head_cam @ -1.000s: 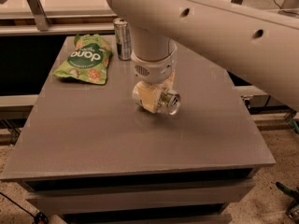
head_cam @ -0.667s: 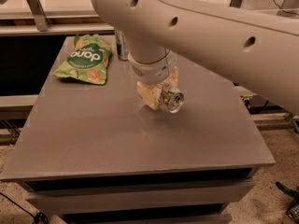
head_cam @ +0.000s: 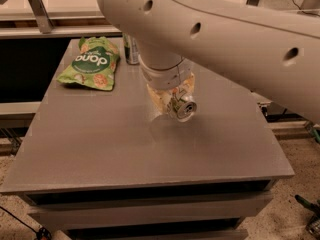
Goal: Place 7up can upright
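Beneath the arm (head_cam: 225,29) hiding its wrist, your gripper (head_cam: 172,103) clamps the tilted 7up can (head_cam: 183,108); behind it, a half-hidden slim can (head_cam: 131,51).

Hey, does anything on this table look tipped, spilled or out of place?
Only the 7up can: the gripper holds it over the middle of the table, tilted with its silver top facing the camera, not upright. The green snack bag lies back left, another can stands behind the arm; nothing spilled.
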